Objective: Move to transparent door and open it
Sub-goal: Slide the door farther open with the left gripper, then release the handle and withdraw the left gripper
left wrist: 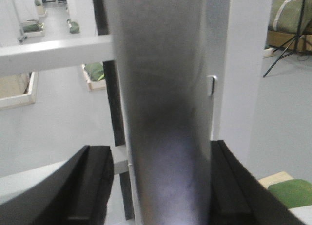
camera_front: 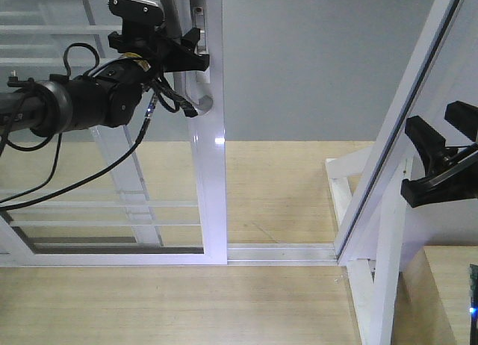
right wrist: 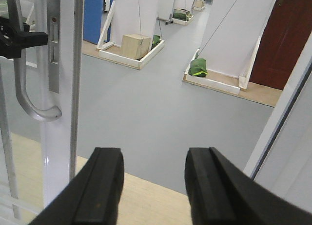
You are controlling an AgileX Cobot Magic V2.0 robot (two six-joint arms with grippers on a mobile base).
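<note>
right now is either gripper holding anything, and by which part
The left gripper grips the transparent door by its curved grey pull handle. The right gripper holds nothing.

White-framed transparent door (camera_front: 213, 173) stands upright, slid partly open.

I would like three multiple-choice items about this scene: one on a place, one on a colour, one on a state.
1. Where is the left gripper?
A. on the floor
B. at the door handle
C. beside the right gripper

2. What colour is the frame of the transparent door?
A. white
B. red
C. black

3. How are the right gripper's jaws?
A. shut on the handle
B. open, holding nothing
C. hidden

Answers: 1 B, its jaws flank the grey handle; 2 A, the stile is white; 3 B, the right wrist view shows a free gap.
</note>
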